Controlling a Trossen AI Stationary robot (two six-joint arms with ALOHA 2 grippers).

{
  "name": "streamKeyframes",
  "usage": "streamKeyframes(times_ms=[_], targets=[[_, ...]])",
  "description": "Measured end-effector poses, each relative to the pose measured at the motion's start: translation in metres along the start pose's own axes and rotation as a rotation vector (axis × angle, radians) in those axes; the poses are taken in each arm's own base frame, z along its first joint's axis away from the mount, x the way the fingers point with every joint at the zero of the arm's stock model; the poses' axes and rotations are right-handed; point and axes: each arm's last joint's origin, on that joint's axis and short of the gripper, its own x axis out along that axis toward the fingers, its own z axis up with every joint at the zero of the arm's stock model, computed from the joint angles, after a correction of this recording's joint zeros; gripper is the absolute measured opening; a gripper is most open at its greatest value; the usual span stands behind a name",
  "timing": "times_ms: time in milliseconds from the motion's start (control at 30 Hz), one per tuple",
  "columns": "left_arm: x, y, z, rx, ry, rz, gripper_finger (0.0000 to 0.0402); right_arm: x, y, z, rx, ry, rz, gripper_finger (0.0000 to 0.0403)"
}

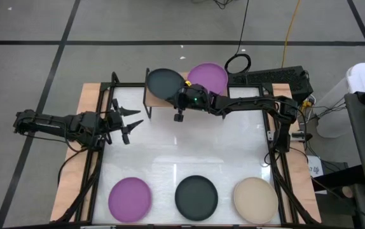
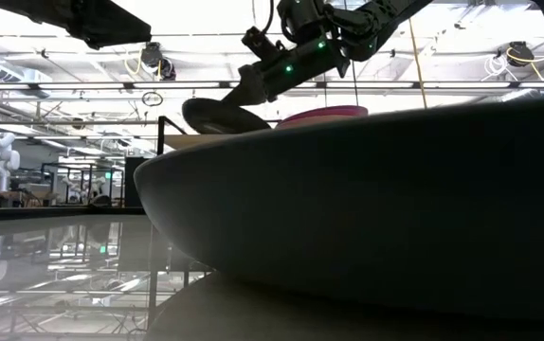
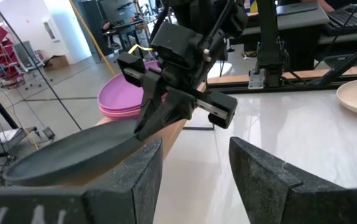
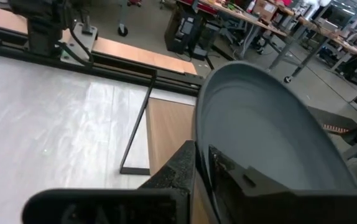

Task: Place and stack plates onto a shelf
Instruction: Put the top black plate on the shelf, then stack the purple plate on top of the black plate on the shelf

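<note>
The shelf, a low light-wood rack, stands at the table's far edge. A stack of magenta plates rests on its right half. A dark grey plate sits tilted over its left half, with my right gripper shut on its rim. My left gripper hangs open above the table's left part, with nothing between its fingers. A purple plate, a dark plate and a beige plate lie flat along the near edge. My right gripper pinches the dark plate's rim on the side toward the table's right and near edges, one finger on the inner face and the other beneath. The fingers come nearly level from the right. The plate is tilted, its held side higher and its opposite side low at the shelf top.
The black frame rails and wooden side strips border the white table. In the low view the near dark plate fills the foreground. The table's middle between shelf and near plates is bare white surface.
</note>
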Motion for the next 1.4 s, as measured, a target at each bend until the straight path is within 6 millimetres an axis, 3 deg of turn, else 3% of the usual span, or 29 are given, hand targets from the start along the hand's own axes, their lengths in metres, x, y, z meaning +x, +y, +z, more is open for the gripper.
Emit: streamKeyframes(times_ms=[500, 667, 800, 1067, 1300, 1400], targets=[[0.000, 0.000, 0.000, -0.025, 0.000, -0.001, 0.0191, 0.000, 0.000, 0.001, 0.025, -0.007, -0.002, 0.0107], [0.000, 0.000, 0.000, -0.033, 0.000, -0.001, 0.0191, -0.010, 0.002, 0.018, 0.021, -0.087, -0.013, 0.0125], [0.000, -0.001, -0.001, -0.082, 0.003, -0.039, 0.0191, -0.031, 0.008, 0.045, 0.013, -0.164, 0.003, 0.0127], [0.007, -0.011, -0.005, -0.087, 0.044, -0.214, 0.0191, -0.092, 0.037, 0.094, -0.029, -0.244, 0.114, 0.0123], [0.028, -0.024, -0.014, -0.053, 0.119, -0.237, 0.0191, -0.136, 0.062, 0.113, -0.065, -0.236, 0.237, 0.0123], [0.038, -0.032, -0.018, -0.050, 0.145, -0.322, 0.0191, -0.150, 0.073, 0.115, -0.065, -0.214, 0.294, 0.0123]])
